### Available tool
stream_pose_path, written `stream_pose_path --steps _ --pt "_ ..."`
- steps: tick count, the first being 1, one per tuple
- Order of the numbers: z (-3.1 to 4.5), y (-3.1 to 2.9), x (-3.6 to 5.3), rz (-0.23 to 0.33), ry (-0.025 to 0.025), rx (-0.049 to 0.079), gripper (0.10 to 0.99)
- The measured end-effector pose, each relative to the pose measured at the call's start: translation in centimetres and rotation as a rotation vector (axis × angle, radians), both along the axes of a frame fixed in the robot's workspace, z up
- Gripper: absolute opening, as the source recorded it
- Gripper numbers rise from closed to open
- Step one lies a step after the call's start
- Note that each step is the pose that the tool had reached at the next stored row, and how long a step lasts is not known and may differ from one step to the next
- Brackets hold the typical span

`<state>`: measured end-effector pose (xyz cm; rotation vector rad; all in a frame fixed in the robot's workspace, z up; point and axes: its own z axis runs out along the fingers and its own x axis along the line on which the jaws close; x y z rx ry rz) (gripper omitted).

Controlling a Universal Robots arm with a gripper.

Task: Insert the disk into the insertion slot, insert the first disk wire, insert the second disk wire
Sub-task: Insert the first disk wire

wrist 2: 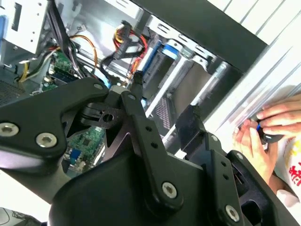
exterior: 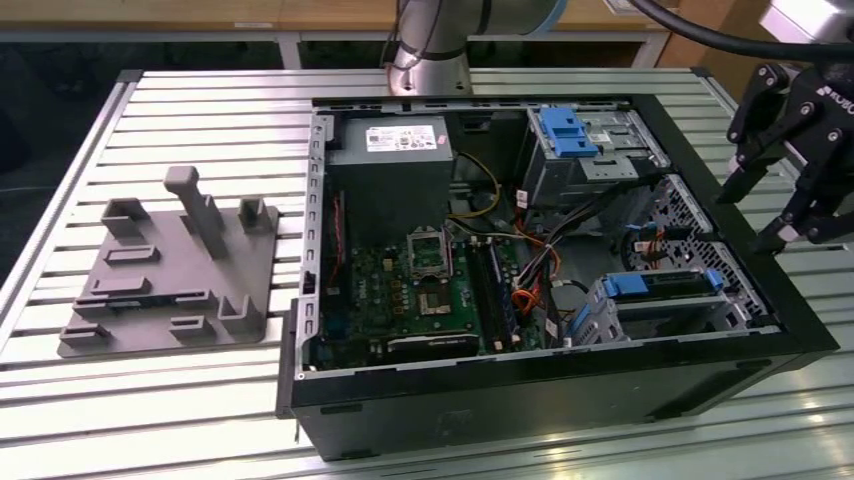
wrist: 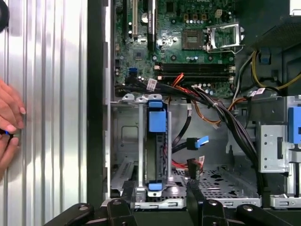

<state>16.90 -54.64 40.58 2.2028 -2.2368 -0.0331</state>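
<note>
The disk (wrist: 156,155), edge-on in its blue carrier, sits inside the insertion slot (wrist: 140,141), a grey perforated cage in the open computer case. In the exterior view the disk (exterior: 661,283) and the slot (exterior: 667,318) are at the case's near right corner. My gripper (exterior: 751,218) hangs open above the case's right wall, with nothing between its fingers. Both wrist views look past the gripper (wrist: 160,200) (wrist 2: 164,94) down at the cage. A blue-ended wire (wrist: 202,140) and a black plug on red wires (wrist: 195,165) hang loose beside the cage.
A person's hands (wrist: 9,125) (wrist 2: 265,127) rest on the slatted table just outside the case wall, holding a small dark object. A taller bay with a blue latch (exterior: 567,130) stands at the back right. A grey fixture plate (exterior: 167,270) lies to the exterior view's left.
</note>
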Motion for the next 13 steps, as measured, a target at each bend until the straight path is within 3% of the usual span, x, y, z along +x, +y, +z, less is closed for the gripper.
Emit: stream_pose_path --steps 5,13 --pt "-0.64 1.38 0.00 0.000 -0.0002 0.002 0.557" --pt "-2.09 1.72 0.00 -0.002 -0.0002 0.002 0.557"
